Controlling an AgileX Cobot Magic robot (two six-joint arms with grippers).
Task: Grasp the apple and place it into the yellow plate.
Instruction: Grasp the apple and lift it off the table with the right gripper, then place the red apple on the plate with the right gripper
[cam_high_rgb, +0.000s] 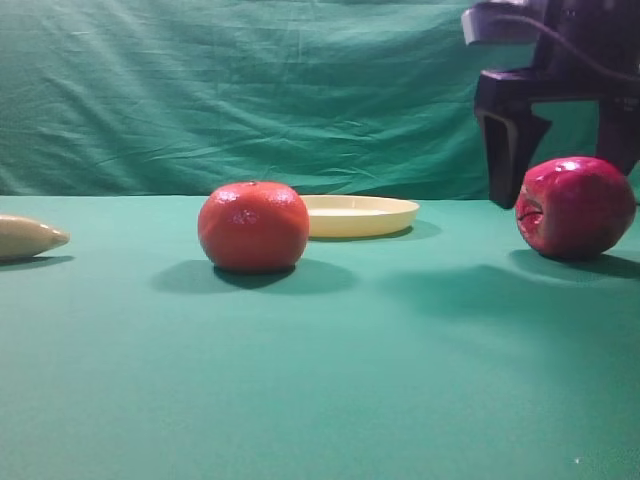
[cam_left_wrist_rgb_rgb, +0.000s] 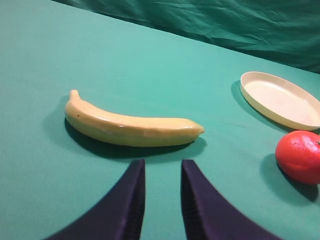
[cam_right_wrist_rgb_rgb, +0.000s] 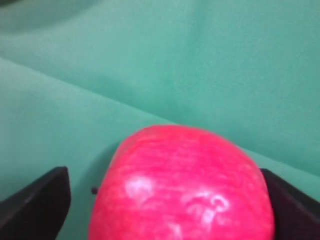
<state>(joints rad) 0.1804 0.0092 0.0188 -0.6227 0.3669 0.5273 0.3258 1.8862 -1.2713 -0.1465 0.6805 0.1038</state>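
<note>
The green counter holds the apple, far right of the yellow plate. The right pincer is spread wide around it, not squeezing yet. Grabbing and carrying are left

Wrinkled green backdrop cloth behind green-covered table
</note>
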